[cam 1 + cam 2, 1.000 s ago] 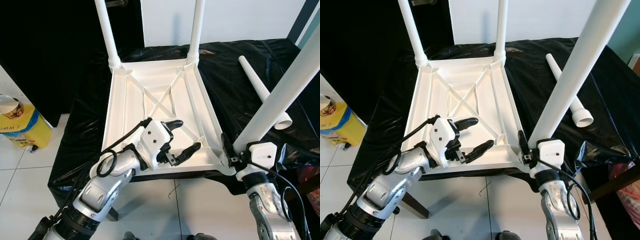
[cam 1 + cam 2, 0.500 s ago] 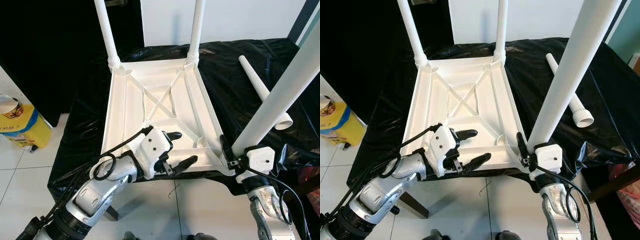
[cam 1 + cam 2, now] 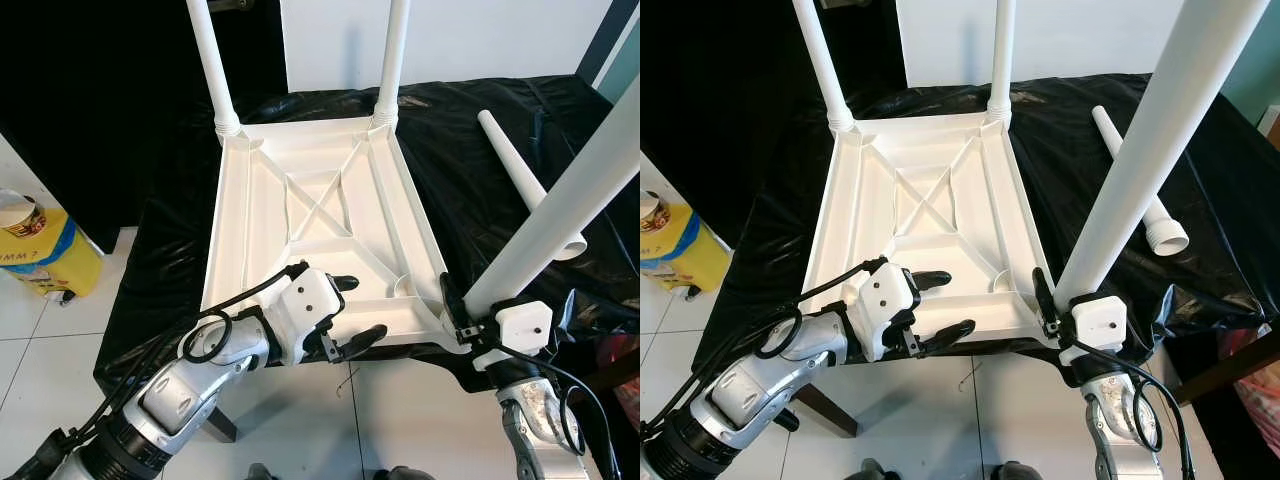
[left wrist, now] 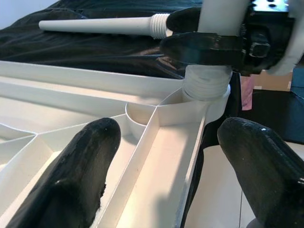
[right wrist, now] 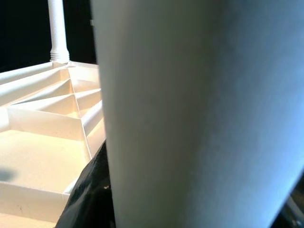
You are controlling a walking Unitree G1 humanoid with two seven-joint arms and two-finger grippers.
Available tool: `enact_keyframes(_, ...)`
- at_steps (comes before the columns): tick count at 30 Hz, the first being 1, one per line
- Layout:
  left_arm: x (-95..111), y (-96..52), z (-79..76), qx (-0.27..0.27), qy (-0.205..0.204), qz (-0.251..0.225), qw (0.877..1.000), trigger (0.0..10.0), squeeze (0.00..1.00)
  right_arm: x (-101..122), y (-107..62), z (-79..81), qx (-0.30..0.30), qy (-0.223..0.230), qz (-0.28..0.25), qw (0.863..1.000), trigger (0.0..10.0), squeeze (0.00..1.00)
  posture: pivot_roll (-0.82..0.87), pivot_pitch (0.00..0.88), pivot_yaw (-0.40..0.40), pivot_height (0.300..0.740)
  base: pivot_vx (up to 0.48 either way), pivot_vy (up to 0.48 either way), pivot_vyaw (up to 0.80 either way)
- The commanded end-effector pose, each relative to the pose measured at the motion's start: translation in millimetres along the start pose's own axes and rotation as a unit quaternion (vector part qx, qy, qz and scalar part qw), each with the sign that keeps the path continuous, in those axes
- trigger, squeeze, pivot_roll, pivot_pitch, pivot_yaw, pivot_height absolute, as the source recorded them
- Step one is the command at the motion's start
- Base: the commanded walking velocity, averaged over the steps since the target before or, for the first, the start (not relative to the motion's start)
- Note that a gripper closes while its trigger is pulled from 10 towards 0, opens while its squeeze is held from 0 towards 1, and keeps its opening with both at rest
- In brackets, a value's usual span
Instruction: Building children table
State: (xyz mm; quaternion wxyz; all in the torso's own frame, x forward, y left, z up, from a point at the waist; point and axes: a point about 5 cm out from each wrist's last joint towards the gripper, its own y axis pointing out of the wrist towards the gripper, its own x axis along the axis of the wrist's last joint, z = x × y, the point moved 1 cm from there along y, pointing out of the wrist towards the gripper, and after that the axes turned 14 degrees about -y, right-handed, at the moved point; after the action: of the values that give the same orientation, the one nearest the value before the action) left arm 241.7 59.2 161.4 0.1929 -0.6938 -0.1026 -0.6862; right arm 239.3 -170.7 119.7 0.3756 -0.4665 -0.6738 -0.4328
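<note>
A white children's table top (image 3: 320, 200) lies upside down on a black-covered surface, ribs facing up. Two white legs (image 3: 212, 65) stand in its far corners. My right gripper (image 3: 452, 312) is shut on a third white leg (image 3: 560, 200), whose threaded end sits in the near right corner socket (image 4: 205, 90). My left gripper (image 3: 352, 310) is open and straddles the table top's near rim, one finger (image 4: 78, 180) inside, the other outside. A fourth leg (image 3: 520, 180) lies loose on the black cover to the right.
The black plastic cover (image 3: 470, 130) drapes over the supporting surface and its edges. A yellow and blue container (image 3: 35, 250) stands on the white tiled floor at the left. A dark wall backs the left side.
My left gripper has come down slightly at the near rim of the table top. The right gripper has stayed in place with the leg still in it.
</note>
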Motion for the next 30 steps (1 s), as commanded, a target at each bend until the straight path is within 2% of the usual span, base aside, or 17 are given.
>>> enact_keyframes(1,-4,-2.5,-15.8,-0.136,0.008,0.041,0.990,10.0,0.00,-32,-10.2,14.0,0.026,0.044,0.104,0.993,10.0,0.00,-0.08,0.090,0.030,0.740,0.000,0.000,0.00)
enact_keyframes(16,-3,-3.7,-14.3,-0.129,0.013,0.041,0.991,10.0,0.00,-38,-12.5,15.5,0.020,0.064,0.121,0.990,10.0,0.00,-0.07,0.083,0.029,0.740,0.000,0.000,0.00)
enact_keyframes(19,-3,-4.1,-14.3,-0.129,0.013,0.041,0.991,10.0,0.00,-33,-12.8,15.2,0.016,0.066,0.105,0.992,10.0,0.00,-0.07,0.083,0.029,0.740,0.000,0.000,0.00)
enact_keyframes(21,-4,-4.4,-13.3,-0.127,0.015,0.042,0.991,10.0,0.00,-20,-12.3,14.3,0.019,0.052,0.063,0.996,10.0,0.00,-0.07,0.082,0.031,0.740,0.000,0.000,0.00)
enact_keyframes(26,-4,-4.7,-12.6,-0.126,0.017,0.042,0.991,10.0,0.00,-10,-11.3,9.5,0.009,0.029,0.033,0.999,10.0,0.00,-0.08,0.082,0.034,0.740,0.000,0.000,0.00)
enact_keyframes(29,-3,-4.6,-11.9,-0.126,0.018,0.043,0.991,10.0,0.00,-4,-9.7,8.7,0.007,0.032,0.021,0.999,10.0,0.00,-0.08,0.082,0.035,0.740,0.000,0.000,0.00)
enact_keyframes(30,-3,-4.2,-10.9,-0.126,0.019,0.043,0.991,10.0,0.00,-9,-8.8,11.8,0.006,0.062,0.042,0.997,10.0,0.00,-0.08,0.083,0.038,0.740,0.000,0.000,0.00)
